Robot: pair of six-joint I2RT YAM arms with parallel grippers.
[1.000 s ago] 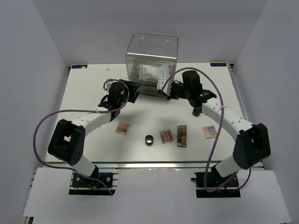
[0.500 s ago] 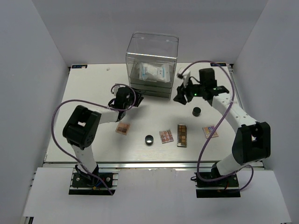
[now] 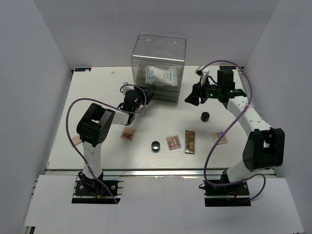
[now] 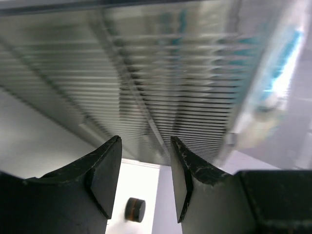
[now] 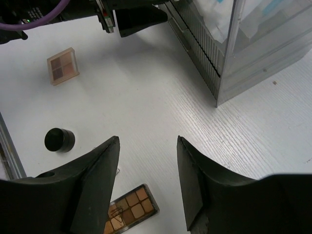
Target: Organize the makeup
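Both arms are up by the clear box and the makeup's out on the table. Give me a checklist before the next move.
1. Left gripper empty and open: ok.
2. Right gripper empty and open: ok.
3. Left gripper lined up on the clear box: cannot tell, wrist view blurred.
4. A drawer pulled out: not ok, fronts look flush.
5. Far black pot standing free: ok.
6. Multicoloured palette unobstructed: not ok, purple cable crosses it.

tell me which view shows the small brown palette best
The right wrist view: the brown palette lies whole and unblocked on the table, close enough to make out its four pans. The top external view also shows it whole, but small and with little detail. The left wrist view does not show it.
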